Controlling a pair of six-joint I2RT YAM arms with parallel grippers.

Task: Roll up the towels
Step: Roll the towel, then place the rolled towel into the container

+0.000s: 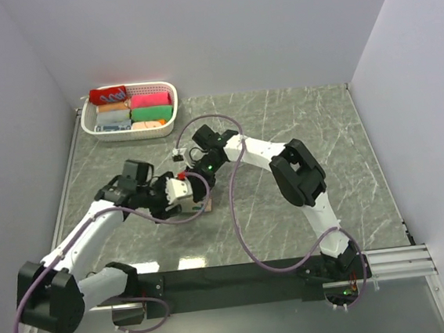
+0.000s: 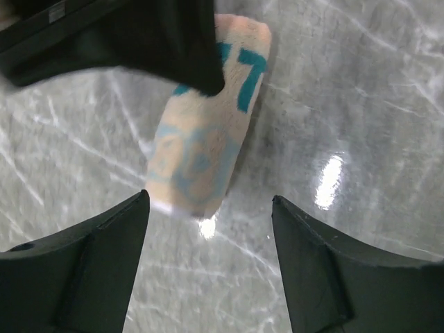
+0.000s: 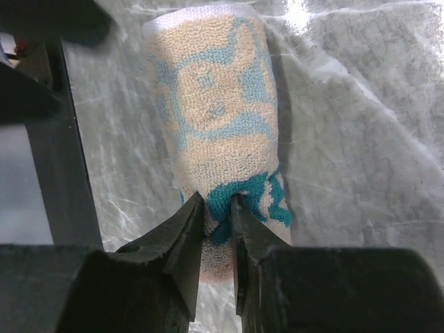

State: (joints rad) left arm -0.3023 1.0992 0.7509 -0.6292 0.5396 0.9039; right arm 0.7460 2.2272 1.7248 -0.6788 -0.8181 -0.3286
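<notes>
Finishing this roll well starts with the marble-patterned table [image 1: 305, 127]: it looks slick, so press down lightly or the bundle may skid rather than turn. The white basket [image 1: 169, 89] at the far left corner, well apart from the work, holds finished rolls [image 1: 152, 112], and I judge this one goes there too.

The peach towel [image 3: 218, 118] with the teal print lies rolled on the table between both arms, near the middle. Your right gripper [image 3: 216, 202] has its fingers nearly together, pinching a small bite of terry at one end. Your left gripper [image 2: 209, 201] hangs spread wide over the opposite end, touching nothing. Bring it down around that end before you let go on the right, or the outer layer could spring loose.

The overhead view places both arms and the basket, but the wrists hide nearly all of the towel there. The right wrist view alone shows how thin the pinch is. The left wrist view alone shows the free end and the gap either side.
</notes>
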